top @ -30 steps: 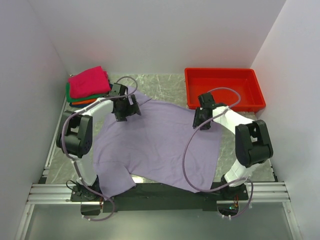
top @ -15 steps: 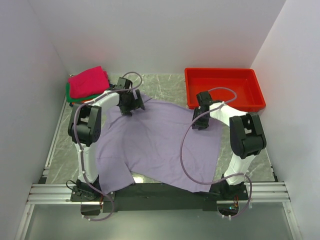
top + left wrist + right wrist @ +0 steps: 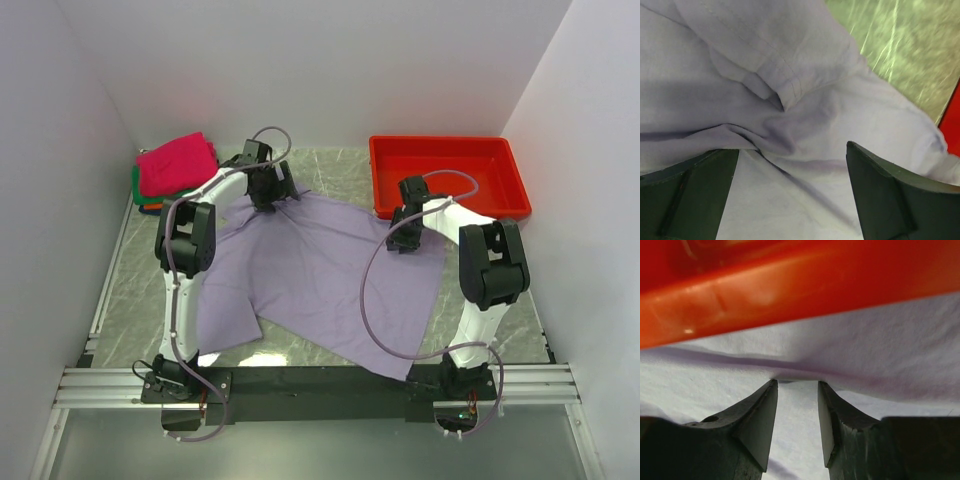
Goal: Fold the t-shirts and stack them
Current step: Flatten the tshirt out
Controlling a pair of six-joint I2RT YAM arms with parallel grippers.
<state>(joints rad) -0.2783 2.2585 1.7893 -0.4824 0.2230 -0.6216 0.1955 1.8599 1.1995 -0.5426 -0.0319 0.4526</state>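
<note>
Left fingers: wide apart, gripping nothing; the lavender t-shirt spreads between and beyond them. Right fingers: narrow gap, shirt crease at the tips; grip cannot be determined.

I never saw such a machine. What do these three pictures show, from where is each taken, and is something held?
Two robot arms, left arm and right arm, are bolted at the near edge of a table. The wide picture looks down from above and behind; the close ones come from wrist cameras. A lilac t-shirt lies spread out, folded shirts are stacked far left, a red tray stands far right. The left pincer stands wide open over the cloth. The right pincer shows a narrow gap, tips at the cloth near the tray; whether it pinches a fold is unclear.
</note>
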